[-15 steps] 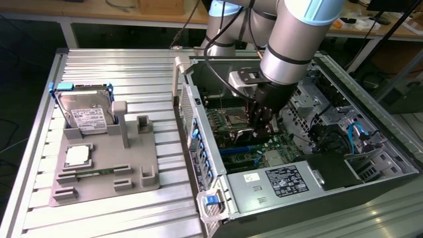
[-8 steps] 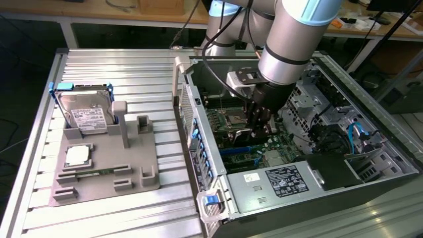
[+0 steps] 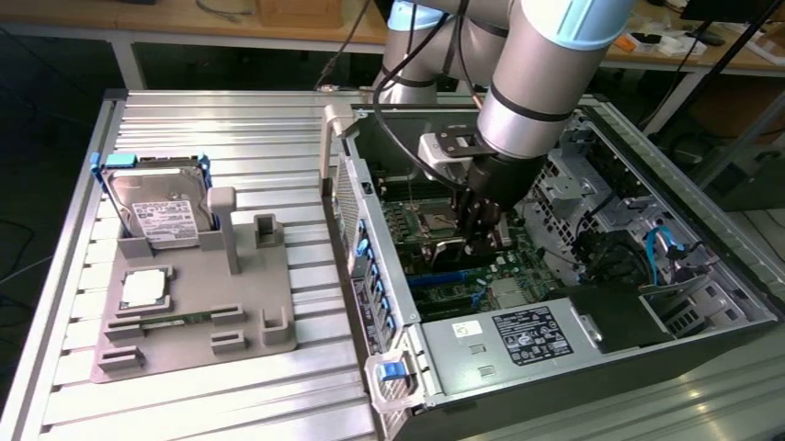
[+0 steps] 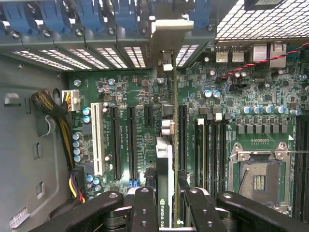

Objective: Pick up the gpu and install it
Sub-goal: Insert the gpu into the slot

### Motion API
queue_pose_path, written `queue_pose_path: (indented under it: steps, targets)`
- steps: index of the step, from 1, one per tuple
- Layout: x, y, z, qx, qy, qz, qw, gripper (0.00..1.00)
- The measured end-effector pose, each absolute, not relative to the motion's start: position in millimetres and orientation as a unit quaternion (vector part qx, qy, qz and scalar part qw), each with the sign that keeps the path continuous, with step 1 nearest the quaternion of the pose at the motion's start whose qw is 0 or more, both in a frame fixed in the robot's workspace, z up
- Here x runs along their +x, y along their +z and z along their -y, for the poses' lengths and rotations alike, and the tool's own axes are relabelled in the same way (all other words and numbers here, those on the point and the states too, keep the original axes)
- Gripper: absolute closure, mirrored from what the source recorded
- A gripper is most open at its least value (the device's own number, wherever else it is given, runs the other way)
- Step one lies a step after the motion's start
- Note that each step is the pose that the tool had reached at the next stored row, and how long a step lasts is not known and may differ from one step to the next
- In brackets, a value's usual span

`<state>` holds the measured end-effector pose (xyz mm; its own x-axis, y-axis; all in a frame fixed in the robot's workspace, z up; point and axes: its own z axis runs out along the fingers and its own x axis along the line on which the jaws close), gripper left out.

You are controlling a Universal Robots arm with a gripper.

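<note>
The gpu (image 4: 165, 159) appears edge-on in the wrist view, a thin green card with a cooler block on one side. Its silver end bracket (image 4: 169, 36) reaches up to the slotted rear wall of the case. My gripper (image 4: 170, 217) is shut on the card, a black finger (image 4: 144, 208) pressing each face. The card stands upright over the motherboard (image 4: 241, 96), lined up along the black expansion slots (image 4: 116, 140); whether it touches a slot is hidden. In the exterior view my gripper (image 3: 481, 230) hangs low inside the open computer case (image 3: 687, 276).
A CPU socket (image 4: 260, 176) lies beside the card, and a white slot (image 4: 98, 140) and cable bundle (image 4: 53, 111) on the other side. Outside the case, at the exterior view's left, a grey fixture (image 3: 184, 312) holds a hard drive (image 3: 160, 207). The power supply (image 3: 528, 335) sits near the case rear.
</note>
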<state>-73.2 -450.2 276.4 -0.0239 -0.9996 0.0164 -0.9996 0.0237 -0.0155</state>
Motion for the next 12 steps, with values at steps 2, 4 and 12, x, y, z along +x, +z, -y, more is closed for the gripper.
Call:
queue_pose_path:
  steps: [2,4,12]
  targets:
    - [-73.4,275.8,450.2,0.699,0.010,0.715,-0.001,0.73]
    - [-73.7,275.2,450.3,0.699,0.009,0.715,-0.001,0.73]
    - [-74.1,273.4,450.2,0.699,0.006,0.716,-0.004,0.73]
